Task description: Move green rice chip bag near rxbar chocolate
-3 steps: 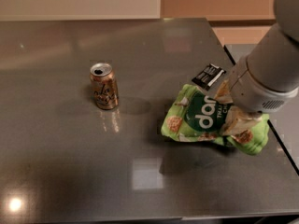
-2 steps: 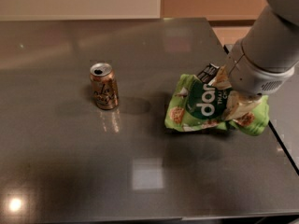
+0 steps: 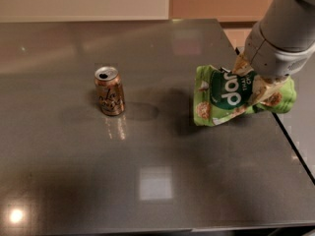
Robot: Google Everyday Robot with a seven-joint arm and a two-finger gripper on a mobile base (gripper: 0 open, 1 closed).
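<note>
The green rice chip bag (image 3: 231, 95) is at the right of the dark table, crumpled and tilted, with its "dang" circle facing me. My gripper (image 3: 253, 82) comes down from the upper right on a grey arm (image 3: 283, 31). It is shut on the bag's upper right part. The bag's lower edge is clear of the table surface. The rxbar chocolate is hidden behind the bag and the gripper.
A gold-orange drink can (image 3: 110, 91) stands upright left of centre. The table's right edge (image 3: 290, 141) runs just under the bag's right end, with a dark gap beyond it. A wall lies behind the table.
The gripper has carried the bag back and a little to the right. The bag now covers the spot where the black bar showed, and it is tilted up more.
</note>
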